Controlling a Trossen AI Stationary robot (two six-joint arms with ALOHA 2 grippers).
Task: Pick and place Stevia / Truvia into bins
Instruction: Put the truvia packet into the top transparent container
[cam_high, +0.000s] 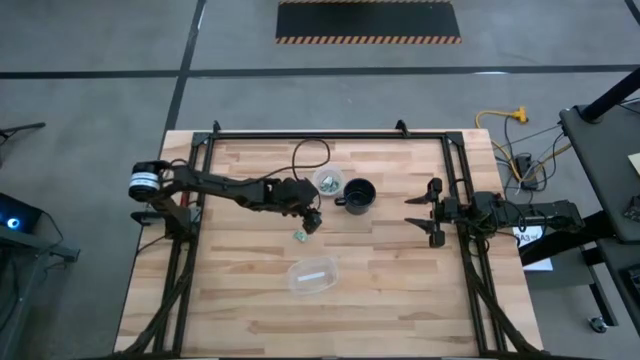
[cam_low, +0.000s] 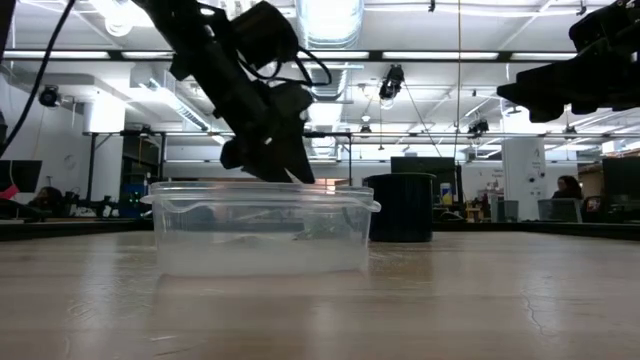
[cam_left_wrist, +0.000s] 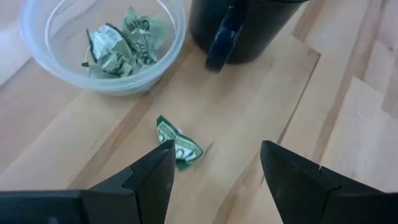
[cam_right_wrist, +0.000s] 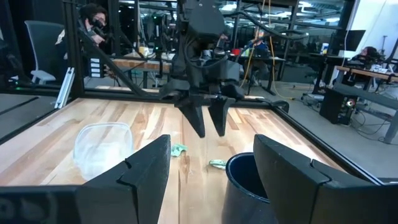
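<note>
A small crumpled green-and-white packet (cam_left_wrist: 179, 143) lies on the wood just beyond my left gripper's (cam_left_wrist: 216, 149) open fingers, close to one fingertip. The right wrist view shows this packet (cam_right_wrist: 217, 163) and a second one (cam_right_wrist: 178, 150), which also shows in the high view (cam_high: 300, 236). My left gripper (cam_high: 312, 222) points down above the table, touching nothing. The round clear cup (cam_high: 327, 181) stands by the black mug (cam_high: 360, 193) and holds several crumpled packets (cam_left_wrist: 118, 40). My right gripper (cam_high: 420, 212) waits open at the table's right side.
The larger oval clear tub (cam_high: 311, 276) stands toward the near edge, in front of the left gripper. The black mug (cam_left_wrist: 242, 25) stands right beside the cup. Black frame rails (cam_high: 460, 200) run along the table's left, right and far sides.
</note>
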